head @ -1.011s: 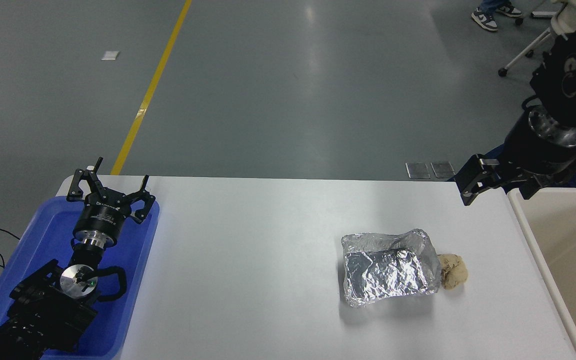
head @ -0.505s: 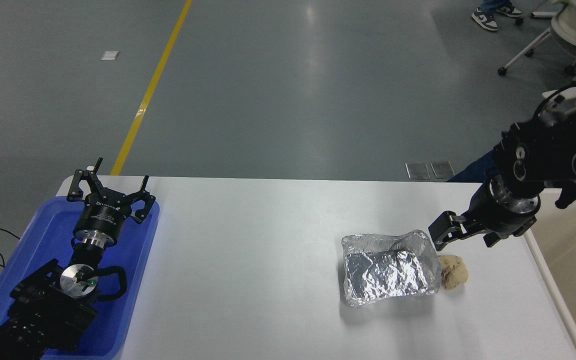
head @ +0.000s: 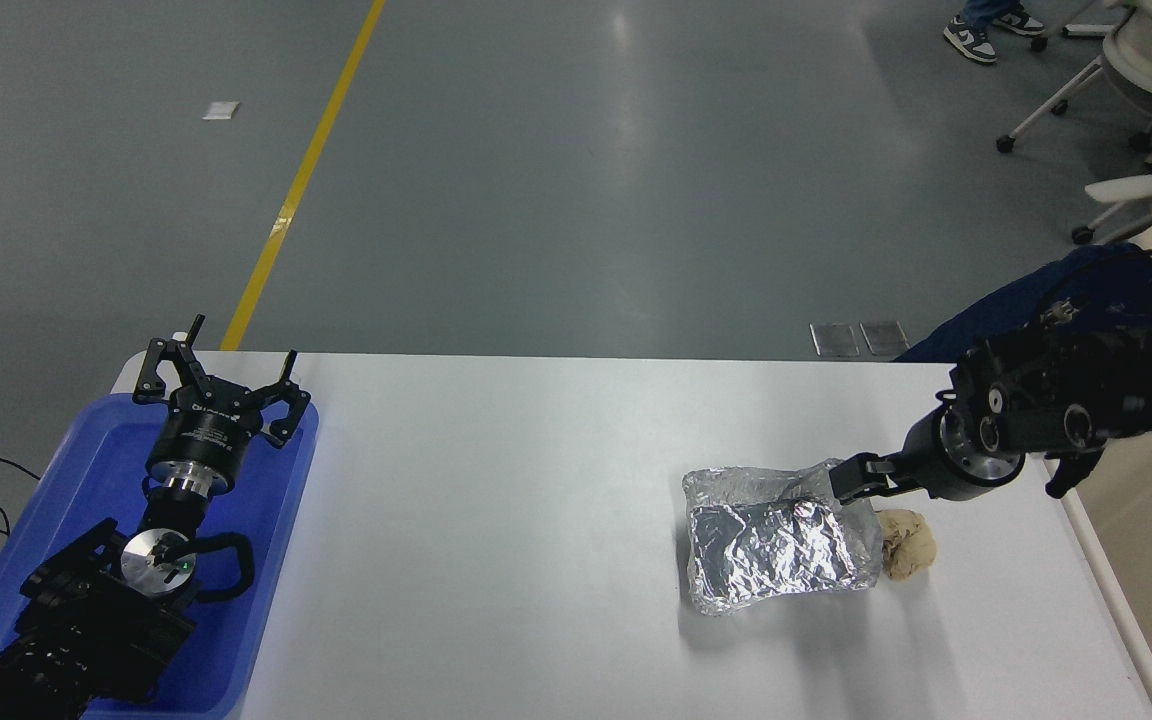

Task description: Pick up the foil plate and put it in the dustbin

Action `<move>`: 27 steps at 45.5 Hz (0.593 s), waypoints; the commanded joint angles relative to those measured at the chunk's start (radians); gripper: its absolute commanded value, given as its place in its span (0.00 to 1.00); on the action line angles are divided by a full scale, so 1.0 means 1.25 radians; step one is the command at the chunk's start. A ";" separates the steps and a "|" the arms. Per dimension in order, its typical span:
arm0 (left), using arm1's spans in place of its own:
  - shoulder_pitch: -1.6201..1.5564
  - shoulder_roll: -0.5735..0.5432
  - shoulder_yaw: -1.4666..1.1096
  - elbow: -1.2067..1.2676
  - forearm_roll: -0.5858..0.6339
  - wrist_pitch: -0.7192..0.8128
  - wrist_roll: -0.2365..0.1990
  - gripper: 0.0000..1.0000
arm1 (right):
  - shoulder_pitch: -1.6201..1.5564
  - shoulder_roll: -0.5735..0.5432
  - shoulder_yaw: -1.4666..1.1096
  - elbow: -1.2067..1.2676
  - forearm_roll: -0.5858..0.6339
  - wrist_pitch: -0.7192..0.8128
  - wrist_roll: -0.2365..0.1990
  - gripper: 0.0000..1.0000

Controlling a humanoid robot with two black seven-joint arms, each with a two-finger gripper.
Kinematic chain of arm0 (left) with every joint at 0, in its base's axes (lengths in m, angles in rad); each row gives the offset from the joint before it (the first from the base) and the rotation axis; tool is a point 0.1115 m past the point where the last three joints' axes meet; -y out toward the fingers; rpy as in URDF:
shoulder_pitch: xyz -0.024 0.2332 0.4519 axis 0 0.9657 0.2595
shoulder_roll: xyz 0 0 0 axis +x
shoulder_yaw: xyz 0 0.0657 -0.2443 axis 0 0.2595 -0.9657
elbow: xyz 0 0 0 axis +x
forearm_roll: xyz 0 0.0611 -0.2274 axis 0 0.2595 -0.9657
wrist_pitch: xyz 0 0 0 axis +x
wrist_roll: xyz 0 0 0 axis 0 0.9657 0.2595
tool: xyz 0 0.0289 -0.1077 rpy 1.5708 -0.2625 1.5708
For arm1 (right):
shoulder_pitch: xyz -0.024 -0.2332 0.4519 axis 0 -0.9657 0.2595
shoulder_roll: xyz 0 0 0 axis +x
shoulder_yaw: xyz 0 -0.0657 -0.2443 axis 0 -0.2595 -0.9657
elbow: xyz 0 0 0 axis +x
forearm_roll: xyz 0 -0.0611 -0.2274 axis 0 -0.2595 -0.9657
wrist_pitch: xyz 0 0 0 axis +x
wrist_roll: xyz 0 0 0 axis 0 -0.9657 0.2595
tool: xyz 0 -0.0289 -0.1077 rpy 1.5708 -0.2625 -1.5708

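Over at the far left, the left gripper (head: 219, 372) is sitting parked above the blue tray (head: 86, 480), its fingers spread wide and holding nothing. Moving across the white surface (head: 496, 520), the foil plate (head: 776, 540) is lying flat right of centre, its long axis running roughly left to right, hollow side facing up. Just beside its right end a tan doughy lump (head: 906, 543) is touching the foil. Reaching in from the right, the right gripper (head: 848, 479) is hovering at the plate's far right corner; whether its fingers are parted is impossible to tell. At the right edge, the dustbin (head: 1116, 590) is standing alongside.
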 commanded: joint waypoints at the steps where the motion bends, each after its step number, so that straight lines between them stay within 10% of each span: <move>1: 0.000 0.000 0.000 0.000 0.000 0.000 0.000 1.00 | -0.129 0.062 0.007 -0.160 -0.027 -0.024 0.000 1.00; 20: 0.001 0.000 0.000 0.000 0.000 0.000 0.000 1.00 | -0.231 0.098 0.051 -0.257 -0.053 -0.029 0.000 1.00; 27: 0.000 0.000 0.000 0.000 0.000 0.000 0.000 1.00 | -0.232 0.094 0.057 -0.252 -0.036 -0.039 -0.011 0.76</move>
